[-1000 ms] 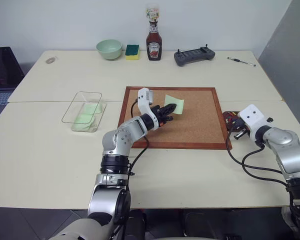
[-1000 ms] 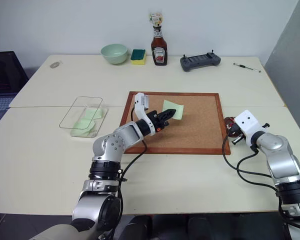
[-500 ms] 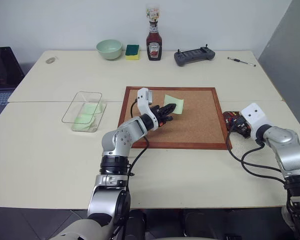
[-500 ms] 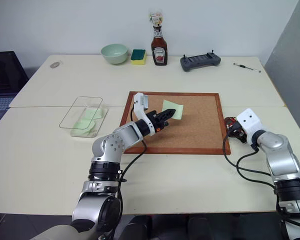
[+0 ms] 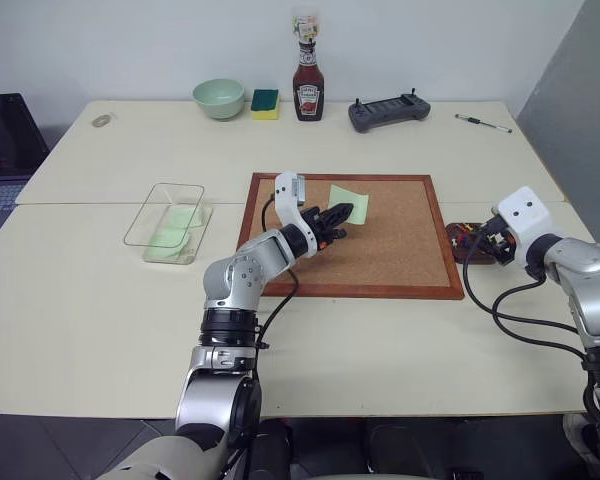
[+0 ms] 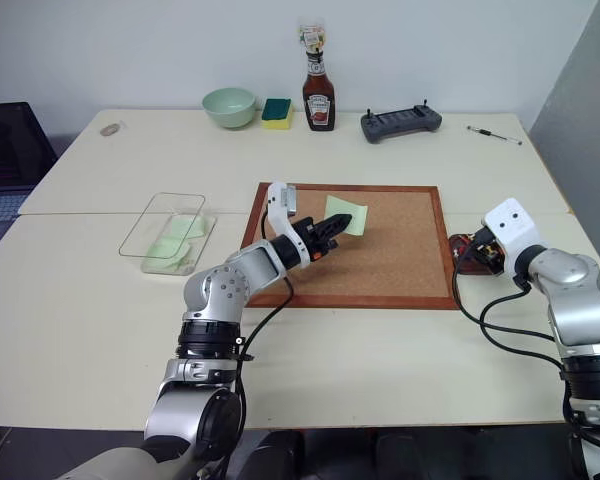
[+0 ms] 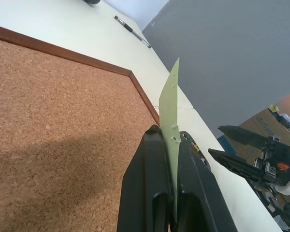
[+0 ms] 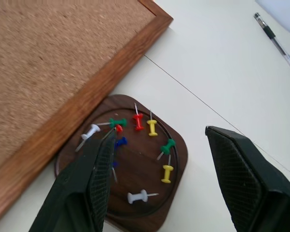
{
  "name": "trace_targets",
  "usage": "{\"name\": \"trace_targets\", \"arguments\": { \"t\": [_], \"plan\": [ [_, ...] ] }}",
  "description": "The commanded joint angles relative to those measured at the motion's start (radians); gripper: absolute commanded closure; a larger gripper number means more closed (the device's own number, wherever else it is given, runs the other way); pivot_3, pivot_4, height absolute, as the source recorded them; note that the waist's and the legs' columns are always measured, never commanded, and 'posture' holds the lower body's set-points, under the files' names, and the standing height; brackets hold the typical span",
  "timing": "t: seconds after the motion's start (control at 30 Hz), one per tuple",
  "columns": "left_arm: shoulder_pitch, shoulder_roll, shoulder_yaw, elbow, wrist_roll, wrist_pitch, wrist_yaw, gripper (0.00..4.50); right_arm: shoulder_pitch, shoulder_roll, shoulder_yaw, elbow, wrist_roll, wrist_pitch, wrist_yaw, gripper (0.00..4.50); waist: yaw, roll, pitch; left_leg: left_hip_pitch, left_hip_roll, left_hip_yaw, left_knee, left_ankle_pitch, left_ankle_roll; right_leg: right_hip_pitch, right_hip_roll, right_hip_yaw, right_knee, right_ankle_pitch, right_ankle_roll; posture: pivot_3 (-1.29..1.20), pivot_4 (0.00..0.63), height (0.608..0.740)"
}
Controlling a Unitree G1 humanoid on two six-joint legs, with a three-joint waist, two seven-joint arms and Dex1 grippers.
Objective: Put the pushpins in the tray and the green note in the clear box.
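While clamped edge-up in the left gripper (image 7: pixel 166 159) jaws, green note (image 7: pixel 170 104) over corkboard (image 5: pixel 390 235); right gripper (image 8: pixel 169 164) jaws apart above tray (image 8: pixel 176 159).

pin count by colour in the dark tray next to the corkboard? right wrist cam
White pushpins: 2
Green pushpins: 2
Yellow pushpins: 2
Red pushpins: 2, one small and half hidden
Dark blue pushpins: 2, one partly hidden
Total: 10, all lying in the small dark red-brown tray.

Green note (image 6: pixel 346 216) pinched in left gripper (image 6: pixel 337 224) above corkboard (image 6: pixel 400 250); right gripper (image 6: pixel 474 253) over tray (image 6: pixel 462 243).
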Motion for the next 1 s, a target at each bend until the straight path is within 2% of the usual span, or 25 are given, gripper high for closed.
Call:
{"name": "trace_targets", "arguments": {
  "t": [0.03,0.23,0.37,0.5,0.63,0.83,1.0],
  "plan": [
    [-0.031,0.02,0.006,-0.074,-0.003,-0.015,0.017,4.5,-0.013,-0.009,-0.036,-0.102,0.098,-0.01,0.104,1.38,-0.001,0.0,0.0,0.0,0.0,0.0,0.0,0.0,0.0,0.0,0.0,0.0,0.0,0.0,0.0,0.0,0.15,0.74],
    [-0.01,0.123,-0.037,-0.172,0.087,-0.016,0.067,4.5,-0.042,0.049,0.023,-0.134,0.174,-0.138,0.229,1.38,-0.005,-0.001,0.0,0.001,0.001,0.0,0.0,0.0,0.0,0.0,0.0,0.0,0.0,0.0,0.0,0.0,0.15,0.74],
    [0.017,0.205,-0.032,-0.281,0.127,0.009,0.11,4.5,-0.103,0.138,0.08,-0.123,0.245,-0.19,0.322,1.38,-0.006,-0.001,0.001,0.001,0.0,0.0,0.0,0.0,0.0,0.0,0.0,0.0,0.0,0.0,0.0,0.0,0.15,0.74],
    [0.065,0.32,0.042,-0.397,0.125,0.073,0.147,4.5,-0.195,0.238,0.182,-0.114,0.299,-0.158,0.411,1.38,-0.017,-0.001,0.001,0.0,0.001,-0.001,0.0,0.0,0.0,-0.001,0.0,-0.001,0.0,0.0,0.0,0.0,0.15,0.74],
    [0.144,0.441,0.132,-0.468,0.148,0.113,0.183,4.5,-0.314,0.358,0.266,-0.043,0.295,-0.172,0.442,1.38,-0.026,-0.001,0.001,0.0,0.002,-0.001,-0.001,0.0,0.0,-0.002,0.001,0.0,0.001,0.0,0.0,0.0,0.15,0.74],
    [0.22,0.539,0.18,-0.487,0.209,0.094,0.215,4.5,-0.398,0.448,0.313,0.022,0.297,-0.202,0.494,1.38,-0.009,-0.002,0.001,-0.002,0.0,-0.004,-0.001,0.0,0.0,-0.003,0.0,-0.002,0.002,0.0,0.0,0.0,0.15,0.74],
    [0.236,0.599,0.208,-0.426,0.261,0.048,0.227,4.5,-0.432,0.493,0.32,0.064,0.285,-0.231,0.511,1.38,-0.003,-0.002,0.001,-0.003,0.001,-0.004,-0.001,0.0,-0.001,-0.005,0.0,-0.002,0.002,0.0,-0.001,0.0,0.15,0.74]
  ]
}}
